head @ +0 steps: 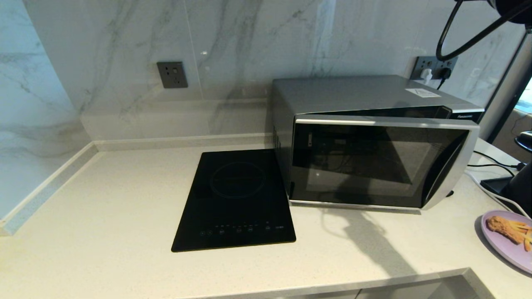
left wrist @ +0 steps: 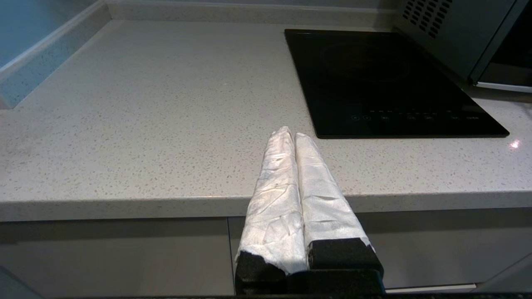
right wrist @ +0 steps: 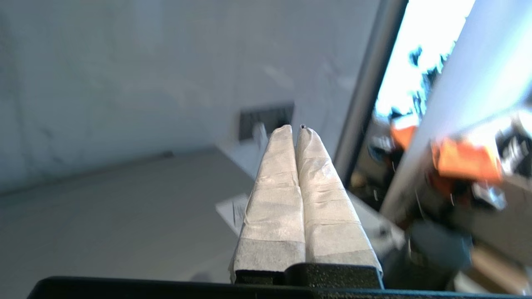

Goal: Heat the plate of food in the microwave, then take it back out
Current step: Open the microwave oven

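The microwave stands on the counter's right half. Its dark glass door is ajar, swung out a little at its right side. The plate of food, lilac with a fried chicken piece and fries, lies on the counter at the far right, in front of the microwave. My right gripper is shut and empty. It is high above the microwave's grey top and points toward the wall socket. My left gripper is shut and empty, parked at the counter's front edge, left of the hob.
A flat black induction hob lies left of the microwave. A wall socket sits behind it, and another with plugs behind the microwave. Cables and a black object lie to the microwave's right. A marble wall rises at left and back.
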You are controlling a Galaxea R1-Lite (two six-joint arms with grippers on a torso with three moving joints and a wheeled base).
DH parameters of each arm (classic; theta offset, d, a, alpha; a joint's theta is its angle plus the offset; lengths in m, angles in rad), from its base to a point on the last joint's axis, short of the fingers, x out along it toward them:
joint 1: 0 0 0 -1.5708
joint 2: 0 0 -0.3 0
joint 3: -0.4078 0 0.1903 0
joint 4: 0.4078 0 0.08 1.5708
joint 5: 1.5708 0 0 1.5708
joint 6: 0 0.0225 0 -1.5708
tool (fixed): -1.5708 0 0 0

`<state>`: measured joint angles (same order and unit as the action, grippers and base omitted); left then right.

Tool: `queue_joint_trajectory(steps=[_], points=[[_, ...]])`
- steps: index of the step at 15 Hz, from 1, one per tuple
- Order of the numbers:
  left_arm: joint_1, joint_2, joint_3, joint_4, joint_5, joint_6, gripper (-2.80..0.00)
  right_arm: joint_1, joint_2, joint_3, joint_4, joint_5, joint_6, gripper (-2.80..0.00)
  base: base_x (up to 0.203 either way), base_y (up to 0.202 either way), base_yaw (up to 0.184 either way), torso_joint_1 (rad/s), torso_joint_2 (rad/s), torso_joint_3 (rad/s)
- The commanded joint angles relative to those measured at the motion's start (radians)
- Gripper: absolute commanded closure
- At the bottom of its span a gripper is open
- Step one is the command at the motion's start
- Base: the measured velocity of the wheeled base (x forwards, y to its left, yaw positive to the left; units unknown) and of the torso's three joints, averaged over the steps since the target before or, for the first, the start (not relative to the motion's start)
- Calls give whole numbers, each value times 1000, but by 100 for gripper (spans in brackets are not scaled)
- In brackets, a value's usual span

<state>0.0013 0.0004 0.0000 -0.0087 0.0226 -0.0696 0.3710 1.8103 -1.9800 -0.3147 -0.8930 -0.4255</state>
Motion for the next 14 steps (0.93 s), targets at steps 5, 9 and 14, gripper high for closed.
queue_joint_trajectory(steps=[5, 9, 14], points=[[0, 1, 0, 0, 0, -1, 0, -24, -130, 6, 514, 487, 121, 0, 0, 0, 0, 0, 0, 0], [0, 1, 0, 0, 0, -1, 0, -50, -110, 3, 694, 650, 568, 0, 0, 0, 0, 0, 0, 0], [0, 1, 0, 0, 0, -1, 0, -240, 11, -5, 747, 640, 811, 0, 0, 0, 0, 0, 0, 0]])
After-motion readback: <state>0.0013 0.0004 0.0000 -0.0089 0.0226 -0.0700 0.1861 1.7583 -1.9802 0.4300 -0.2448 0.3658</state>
